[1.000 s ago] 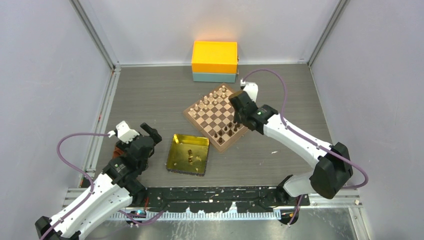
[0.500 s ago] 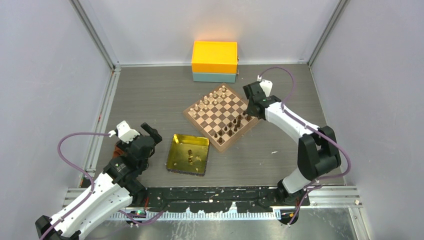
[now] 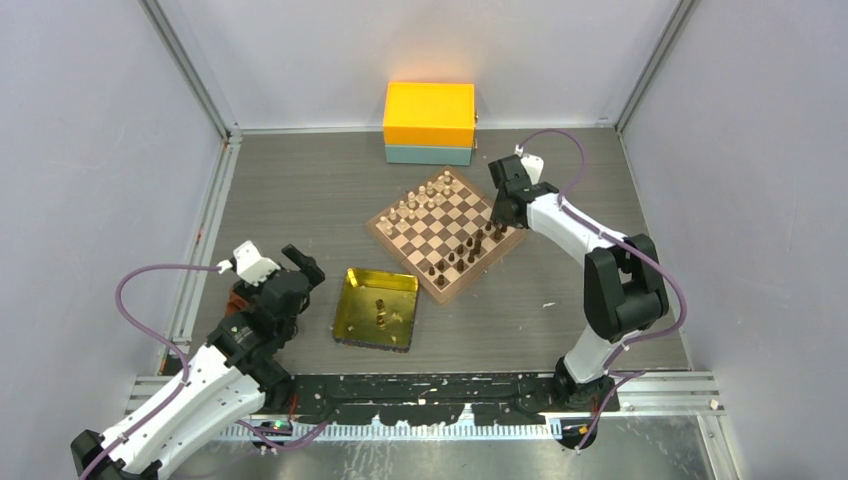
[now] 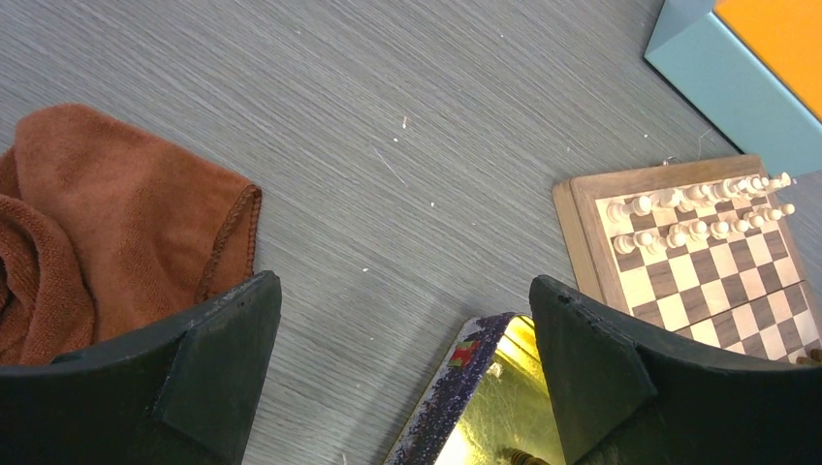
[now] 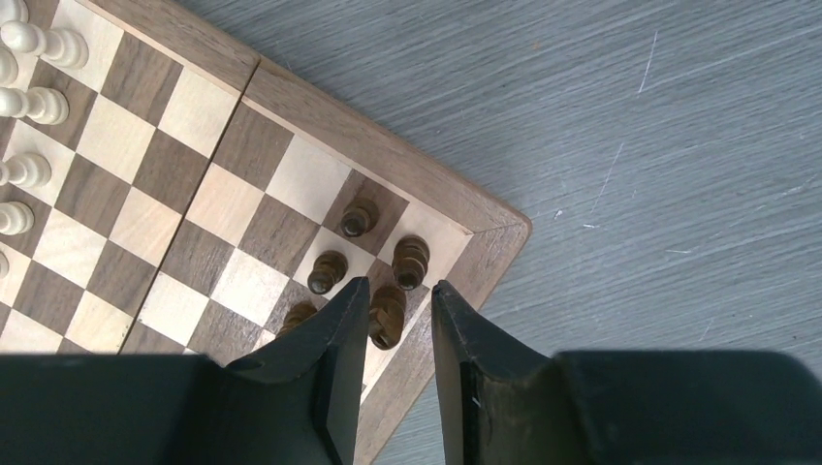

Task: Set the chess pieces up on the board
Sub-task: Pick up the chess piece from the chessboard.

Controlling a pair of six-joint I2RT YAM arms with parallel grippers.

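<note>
Grey counter; right gripper half-open, loosely straddling a dark piece at corner of board. Probably light, tippy: pinch mid-body.

Sitting inside a robotics lab test cell.
Showing plain pale walls boxing in a grey table on three sides, metal posts running up the back corners, a left arm and a right arm standing bolted to a black rail at the near edge, purple cables looping off both, and a brushed metal sheet lying along the front.
</note>
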